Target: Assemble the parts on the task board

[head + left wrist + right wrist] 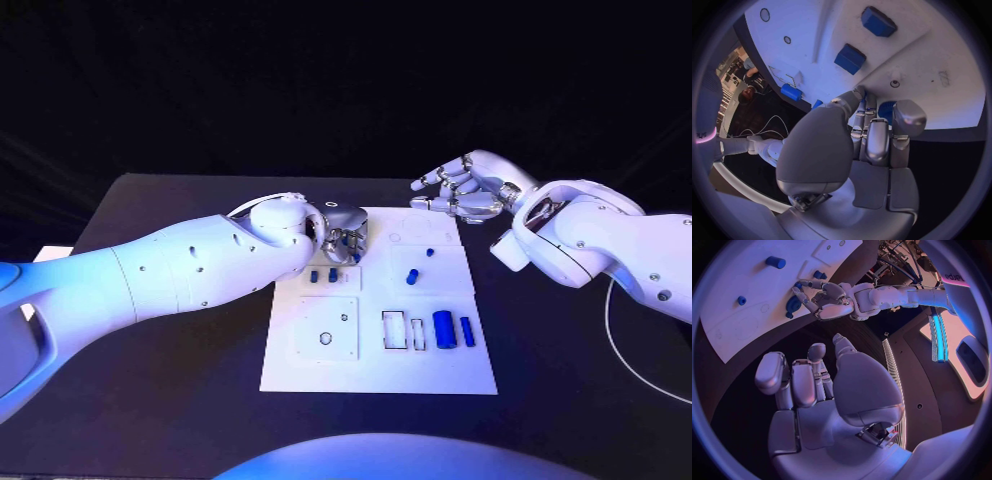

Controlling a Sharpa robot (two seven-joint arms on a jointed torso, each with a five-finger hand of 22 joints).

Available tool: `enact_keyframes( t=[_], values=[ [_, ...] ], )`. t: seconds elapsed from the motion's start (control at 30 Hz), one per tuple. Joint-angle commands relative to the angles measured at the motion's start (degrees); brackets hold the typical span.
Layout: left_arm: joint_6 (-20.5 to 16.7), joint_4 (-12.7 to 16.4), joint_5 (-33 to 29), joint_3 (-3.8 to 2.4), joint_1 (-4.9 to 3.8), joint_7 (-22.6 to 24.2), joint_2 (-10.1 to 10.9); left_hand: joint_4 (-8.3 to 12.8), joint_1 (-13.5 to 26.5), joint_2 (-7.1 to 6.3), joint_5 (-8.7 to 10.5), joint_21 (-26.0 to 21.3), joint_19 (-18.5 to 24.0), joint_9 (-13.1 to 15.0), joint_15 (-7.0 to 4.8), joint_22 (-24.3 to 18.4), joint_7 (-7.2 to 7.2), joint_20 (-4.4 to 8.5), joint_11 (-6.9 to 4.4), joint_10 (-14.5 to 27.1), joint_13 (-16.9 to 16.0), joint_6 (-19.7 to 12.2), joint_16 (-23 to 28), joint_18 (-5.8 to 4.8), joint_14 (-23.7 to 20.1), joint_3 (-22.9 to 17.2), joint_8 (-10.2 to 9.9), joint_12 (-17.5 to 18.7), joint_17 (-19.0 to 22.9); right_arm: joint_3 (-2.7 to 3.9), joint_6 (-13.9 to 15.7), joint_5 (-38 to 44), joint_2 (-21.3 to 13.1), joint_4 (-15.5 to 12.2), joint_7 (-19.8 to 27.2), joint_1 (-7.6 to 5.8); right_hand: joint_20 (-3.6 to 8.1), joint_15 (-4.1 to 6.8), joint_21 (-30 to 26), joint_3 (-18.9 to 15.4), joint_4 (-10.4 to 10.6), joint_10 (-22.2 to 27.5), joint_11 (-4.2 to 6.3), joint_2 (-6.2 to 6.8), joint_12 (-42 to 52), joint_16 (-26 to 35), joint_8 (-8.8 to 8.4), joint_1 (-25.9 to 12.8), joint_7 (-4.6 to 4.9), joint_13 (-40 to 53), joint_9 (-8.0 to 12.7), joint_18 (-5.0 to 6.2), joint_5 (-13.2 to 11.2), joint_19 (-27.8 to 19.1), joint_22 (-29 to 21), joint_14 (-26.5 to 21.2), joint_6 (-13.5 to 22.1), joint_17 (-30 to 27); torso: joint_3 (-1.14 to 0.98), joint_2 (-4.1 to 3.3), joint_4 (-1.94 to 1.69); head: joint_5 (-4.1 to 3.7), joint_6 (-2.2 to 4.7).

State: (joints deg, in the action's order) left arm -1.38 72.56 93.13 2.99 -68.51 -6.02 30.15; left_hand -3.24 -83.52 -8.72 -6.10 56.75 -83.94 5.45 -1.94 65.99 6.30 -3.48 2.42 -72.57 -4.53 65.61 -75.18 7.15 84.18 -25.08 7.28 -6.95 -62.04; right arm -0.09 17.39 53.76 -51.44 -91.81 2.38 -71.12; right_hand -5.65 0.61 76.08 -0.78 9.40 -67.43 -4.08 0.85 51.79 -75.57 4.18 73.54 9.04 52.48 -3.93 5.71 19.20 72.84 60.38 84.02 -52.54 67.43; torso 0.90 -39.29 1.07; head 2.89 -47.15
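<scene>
The left silver hand (340, 240) hangs low over the far left part of the flat white task board (433, 375), its fingers curled downward. In the left wrist view the fingertips (907, 116) reach the board's edge beside a round blue part (887, 109) that sits half hidden between them, but whether the hand actually grips that piece cannot be told. Two dark blue block-shaped parts (850, 58) lie on a raised white panel just beyond those fingers, and in the head view they show as a pair of small blue pieces (323, 274) just below the hand. A blue cylinder (791, 92) rests further off along the board.

Near the middle of the board lies a short blue peg (411, 277), with a smaller blue piece (428, 251) just beyond it. On the board's near right part a wide blue cylinder (444, 329) lies beside a slimmer blue bar (466, 329), next to two empty rectangular outlines.

The right silver hand (464, 190) hovers above the board's far right corner, well apart from the parts, fingers loosely spread and holding nothing; the right wrist view shows its bare palm (826, 390) over the black table (173, 420).
</scene>
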Motion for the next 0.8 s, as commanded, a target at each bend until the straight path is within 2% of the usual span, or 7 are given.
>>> enact_keyframes(
  t=[0.03,0.3,0.37,0.47,0.63,0.8],
  values=[
    [0.1,0.2,-0.3,0.13,0.38,0.8,0.2,0.3,-0.1,0.58,0.31,0.4,-1.9,0.1,-0.42,0.2,0.08,0.36,0.06,-0.4,0.0,0.5,-0.4,-1.03,1.3,-0.5,-0.1,0.5,-0.1,0.0,-0.7,0.2,0.1,0.0,0.5,0.03,0.01,-0.03,-0.4,-0.4,0.0,0.2,0.21,-0.04,0.1,0.3,0.22,0.5,-0.04,0.1,-0.1,0.43,0.2,-0.4,-0.1,1.6,-0.4,0.1,0.01,0.01,0.1,-0.05,0.03],
    [-2.0,1.4,-1.6,-0.39,0.46,1.0,1.5,0.8,-0.1,0.48,0.39,0.5,-1.9,0.1,-0.37,0.3,0.27,0.37,0.15,-0.7,0.0,0.7,-0.5,-1.04,1.4,-0.9,-0.2,0.8,-0.1,0.0,-0.7,0.2,0.1,0.1,0.6,0.05,0.01,-0.03,-0.4,-0.4,0.0,0.2,0.21,-0.04,0.1,0.3,0.22,0.5,-0.04,0.1,-0.1,0.43,0.2,-0.4,-0.1,1.6,-0.4,0.1,0.06,0.01,0.07,-0.32,0.16],
    [-2.5,2.0,-1.9,-0.78,0.46,1.0,2.0,0.9,0.0,0.46,0.4,0.5,-1.9,0.1,-0.37,0.3,0.29,0.36,0.16,-0.7,0.0,0.7,-0.5,-1.05,1.4,-0.9,-0.2,0.9,-0.1,0.0,-0.7,0.2,0.1,0.1,0.6,0.06,0.01,-0.03,-0.4,-0.4,0.0,0.2,0.21,-0.04,0.1,0.3,0.22,0.5,-0.04,0.1,-0.1,0.43,0.2,-0.4,-0.1,1.6,-0.4,0.1,0.03,0.03,0.07,-0.27,0.22],
    [-3.0,3.4,-2.5,-1.73,0.44,0.8,2.8,0.9,0.0,0.42,0.41,0.5,-1.9,0.1,-0.35,0.4,0.32,0.36,0.18,-0.7,0.0,0.7,-0.5,-1.05,1.4,-0.9,-0.3,0.9,0.0,0.0,-0.8,0.2,0.1,0.2,0.6,0.1,0.01,-0.03,-0.4,-0.4,0.0,0.2,0.21,-0.04,0.1,0.3,0.22,0.5,-0.04,0.1,-0.1,0.43,0.2,-0.4,-0.1,1.6,-0.4,0.1,-0.02,0.07,0.04,-0.28,0.45],
    [-3.0,5.1,-3.3,-3.09,0.28,0.2,4.0,1.0,0.1,0.34,0.44,0.6,-1.9,0.1,-0.32,0.4,0.37,0.34,0.23,-0.7,0.0,0.7,-0.6,-1.08,1.4,-1.0,-0.3,1.0,0.0,0.0,-0.8,0.2,0.3,0.4,0.6,0.16,0.01,-0.03,-0.4,-0.4,0.0,0.2,0.21,-0.04,0.1,0.3,0.22,0.5,-0.04,0.1,-0.1,0.43,0.2,-0.4,-0.1,1.6,-0.4,0.1,0.01,0.04,0.02,-0.18,0.73],
    [-1.2,6.4,-4.7,-3.82,-0.23,-0.8,5.7,1.1,0.2,0.31,0.4,0.7,-1.9,0.1,-0.3,0.5,0.37,0.33,0.24,-0.8,0.0,0.8,-0.6,-1.09,1.4,-1.1,-0.4,1.2,0.0,0.0,-0.8,0.1,0.4,0.6,0.6,0.25,0.01,-0.03,-0.4,-0.4,0.0,0.2,0.21,-0.04,0.1,0.3,0.22,0.5,-0.04,0.1,-0.1,0.43,0.2,-0.4,-0.1,1.6,-0.4,0.1,-0.04,0.08,-0.04,-0.16,0.72]
  ],
)
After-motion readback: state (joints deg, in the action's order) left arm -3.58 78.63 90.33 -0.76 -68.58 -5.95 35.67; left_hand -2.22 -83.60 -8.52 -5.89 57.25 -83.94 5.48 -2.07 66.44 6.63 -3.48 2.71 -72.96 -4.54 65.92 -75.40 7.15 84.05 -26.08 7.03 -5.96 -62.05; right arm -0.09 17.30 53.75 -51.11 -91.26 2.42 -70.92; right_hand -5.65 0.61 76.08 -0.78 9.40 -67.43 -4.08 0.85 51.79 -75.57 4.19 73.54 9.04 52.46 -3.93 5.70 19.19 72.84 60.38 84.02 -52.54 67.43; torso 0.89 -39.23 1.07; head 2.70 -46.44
